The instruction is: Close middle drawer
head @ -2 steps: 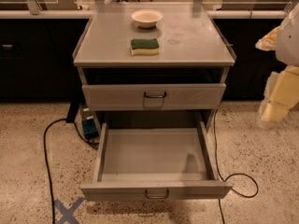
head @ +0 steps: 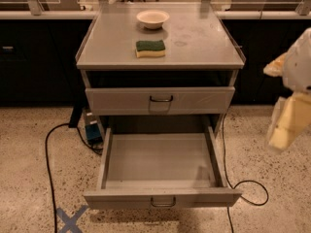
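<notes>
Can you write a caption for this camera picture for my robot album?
The wide shallow grey metal middle drawer stands pulled open while the robot's pale gripper hangs at the right edge.

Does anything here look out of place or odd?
Yes: the middle drawer stands pulled far out of the cabinet and looks empty, while the top drawer above it juts out only slightly. Black cables trail loose over the floor. The gripper hangs off to the right, apart from both drawers.

Claw [head: 283, 130] right of middle drawer [head: 160, 160]
</notes>
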You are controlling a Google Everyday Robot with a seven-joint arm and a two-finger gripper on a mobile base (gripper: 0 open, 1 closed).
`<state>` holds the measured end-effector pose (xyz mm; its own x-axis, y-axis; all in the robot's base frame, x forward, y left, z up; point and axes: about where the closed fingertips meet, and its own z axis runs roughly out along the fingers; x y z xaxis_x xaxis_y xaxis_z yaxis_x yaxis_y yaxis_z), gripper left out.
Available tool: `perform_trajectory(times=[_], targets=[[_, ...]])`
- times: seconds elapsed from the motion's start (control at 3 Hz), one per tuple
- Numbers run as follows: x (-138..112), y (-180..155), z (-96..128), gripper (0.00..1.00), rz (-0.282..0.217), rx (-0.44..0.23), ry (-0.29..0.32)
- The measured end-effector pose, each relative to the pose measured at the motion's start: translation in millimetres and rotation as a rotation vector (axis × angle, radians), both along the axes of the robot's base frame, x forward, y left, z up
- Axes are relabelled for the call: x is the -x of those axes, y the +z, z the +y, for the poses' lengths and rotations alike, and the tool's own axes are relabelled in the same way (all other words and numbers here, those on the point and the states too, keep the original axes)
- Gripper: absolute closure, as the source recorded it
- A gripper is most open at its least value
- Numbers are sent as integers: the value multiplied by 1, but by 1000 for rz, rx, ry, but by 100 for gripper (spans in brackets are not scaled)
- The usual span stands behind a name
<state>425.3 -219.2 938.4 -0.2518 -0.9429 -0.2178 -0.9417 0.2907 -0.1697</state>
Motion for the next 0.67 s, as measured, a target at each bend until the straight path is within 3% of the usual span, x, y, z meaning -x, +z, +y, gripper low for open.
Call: perform_trajectory(times=[0.67], targets=[[50, -168, 6, 0, 259, -111, 40]])
